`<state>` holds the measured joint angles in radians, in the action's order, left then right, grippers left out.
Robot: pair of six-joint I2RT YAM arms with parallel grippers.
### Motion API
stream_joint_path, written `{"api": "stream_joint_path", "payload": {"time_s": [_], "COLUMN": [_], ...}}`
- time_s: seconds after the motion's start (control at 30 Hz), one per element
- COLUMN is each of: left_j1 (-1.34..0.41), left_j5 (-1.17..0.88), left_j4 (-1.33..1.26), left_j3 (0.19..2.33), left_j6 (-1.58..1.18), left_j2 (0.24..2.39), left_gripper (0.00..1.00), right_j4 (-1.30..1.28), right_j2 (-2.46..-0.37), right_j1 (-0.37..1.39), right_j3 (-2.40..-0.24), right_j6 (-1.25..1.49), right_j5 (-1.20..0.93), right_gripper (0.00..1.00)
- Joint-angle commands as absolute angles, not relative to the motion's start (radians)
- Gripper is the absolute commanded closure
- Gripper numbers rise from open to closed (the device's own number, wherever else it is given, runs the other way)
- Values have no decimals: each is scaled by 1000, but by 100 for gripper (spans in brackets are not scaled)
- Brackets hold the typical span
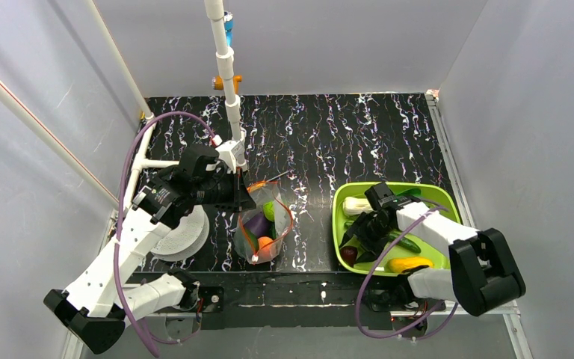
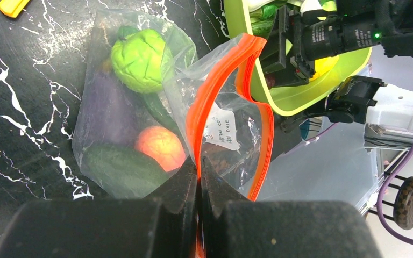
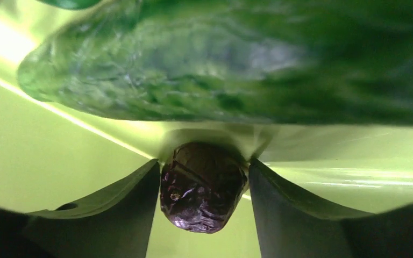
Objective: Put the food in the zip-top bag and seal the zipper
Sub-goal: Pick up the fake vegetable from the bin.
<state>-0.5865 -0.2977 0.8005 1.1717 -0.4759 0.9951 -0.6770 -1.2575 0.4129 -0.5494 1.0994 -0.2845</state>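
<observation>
Progress check, guessing around halfway.

- zip-top bag (image 1: 263, 233) lies mid-frame on worktop (image 1: 344, 134) in top view, left of green tray (image 1: 418, 190)
- my left pincer (image 2: 199, 161) pressed together on zipper (image 2: 215, 80), propping mouth open
- already inside: green round one (image 2: 138, 52), peach (image 2: 160, 148), eggplant (image 2: 113, 107), one cucumber (image 2: 118, 169)
- my right pincer (image 3: 203, 183) down in tray, fingers touching both sides of dark piece (image 3: 203, 188), looks like pinch; second cucumber (image 3: 247, 64) looms right above in wrist view
- left in tray: yellow piece (image 1: 409, 263), bok choy (image 1: 359, 203), second cucumber, dark piece
- sealing not started, zipper gaping
</observation>
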Motion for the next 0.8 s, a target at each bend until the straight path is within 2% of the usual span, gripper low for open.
{"api": "stream_joint_path", "payload": {"time_s": [0.0, 0.17, 0.37, 0.57, 0.67, 0.77], "left_j1": [-586, -586, -586, -586, -586, -586], "left_j5": [-317, -292, -306, -318, -318, -318], "left_j4": [794, 824, 808, 797, 792, 791], "left_j3": [1175, 1193, 1182, 1166, 1150, 1137], "left_j6": [-486, -468, -473, -478, -480, -485], "left_j2": [983, 982, 990, 985, 971, 956], "left_gripper": [100, 100, 100, 100, 100, 100], "right_j4": [-586, -608, -721, -840, -835, -739], "right_j2": [-1320, -1261, -1147, -1116, -1081, -983], "right_j1": [423, 423, 418, 408, 407, 407], "right_j3": [-533, -546, -613, -727, -765, -744], "right_j6": [1050, 1085, 1075, 977, 897, 813], "right_j5": [-296, -257, -102, 113, 94, -30], "right_gripper": [44, 52, 54, 58, 63, 67]}}
